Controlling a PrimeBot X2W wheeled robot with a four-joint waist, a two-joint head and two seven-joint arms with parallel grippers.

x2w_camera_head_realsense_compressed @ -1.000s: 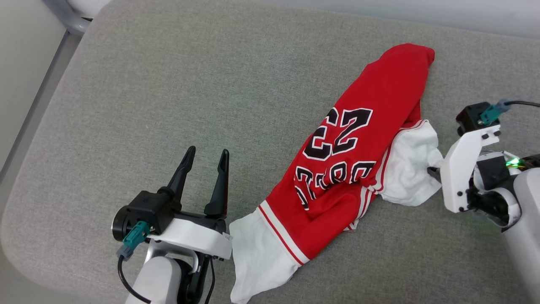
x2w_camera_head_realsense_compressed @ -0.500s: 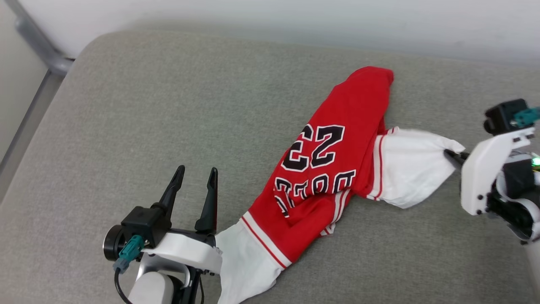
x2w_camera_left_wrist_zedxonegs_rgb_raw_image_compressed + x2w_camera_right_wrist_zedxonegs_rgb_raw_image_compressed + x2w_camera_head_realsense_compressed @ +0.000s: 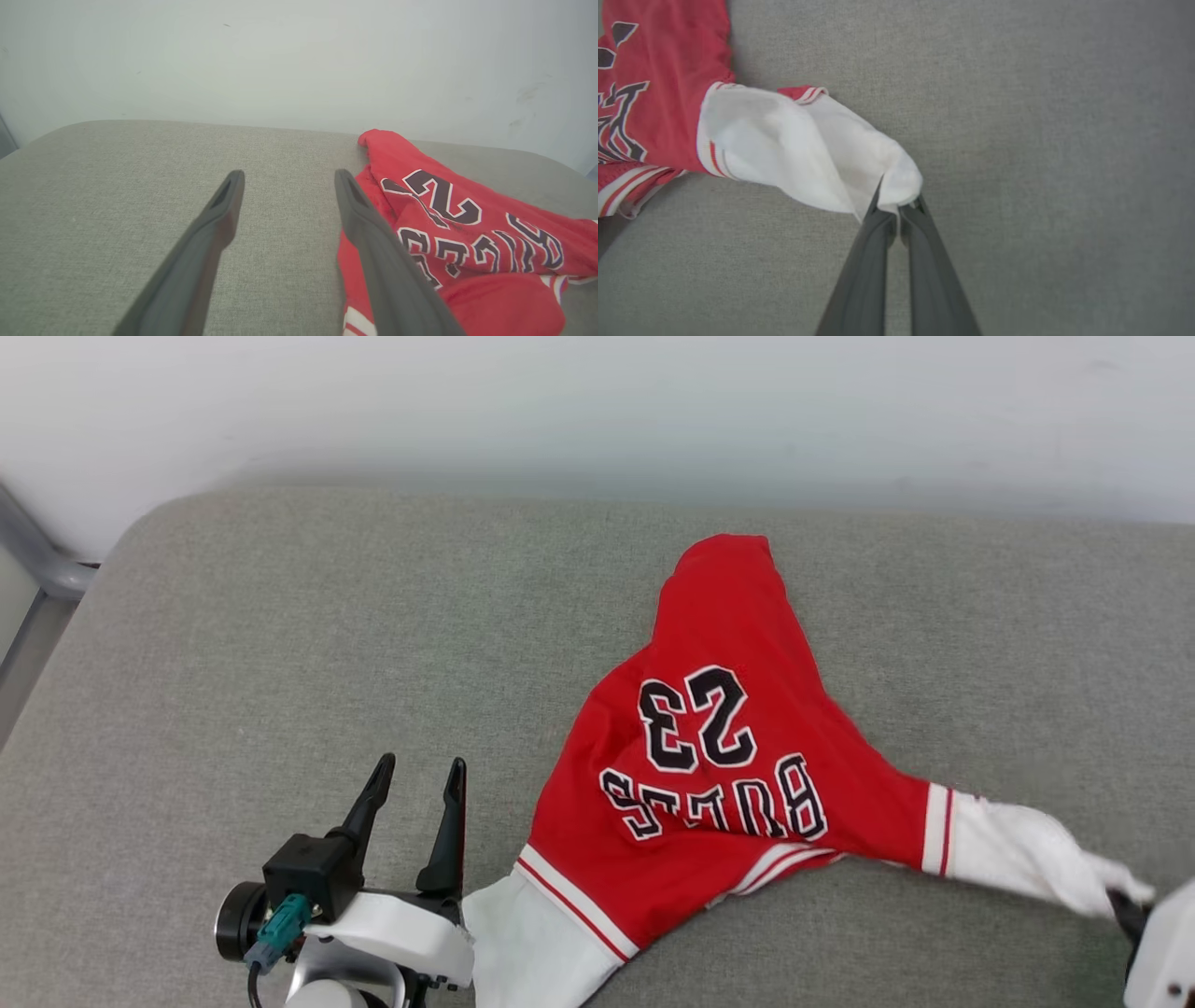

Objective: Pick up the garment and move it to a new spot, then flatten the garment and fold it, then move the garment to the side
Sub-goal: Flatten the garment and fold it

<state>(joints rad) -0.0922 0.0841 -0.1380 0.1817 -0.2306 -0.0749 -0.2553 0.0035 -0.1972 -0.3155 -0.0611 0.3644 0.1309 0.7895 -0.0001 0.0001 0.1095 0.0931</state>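
Nearest us, the left gripper (image 3: 420, 763) hangs over the grey cushion (image 3: 233, 616), fingers spread apart, nothing between them. One white sleeve (image 3: 523, 943) lies just to its right. Over on the right side, the right gripper (image 3: 896, 212) is pinched tight on the tip of the other white sleeve (image 3: 808, 154). Between them sprawls the garment (image 3: 709, 775): one shirt, two sleeves, its long axis running sleeve to sleeve across the robot, its red end pointing off toward the wall (image 3: 597, 401). The left arm's the nearer one to that free sleeve, I'd say.
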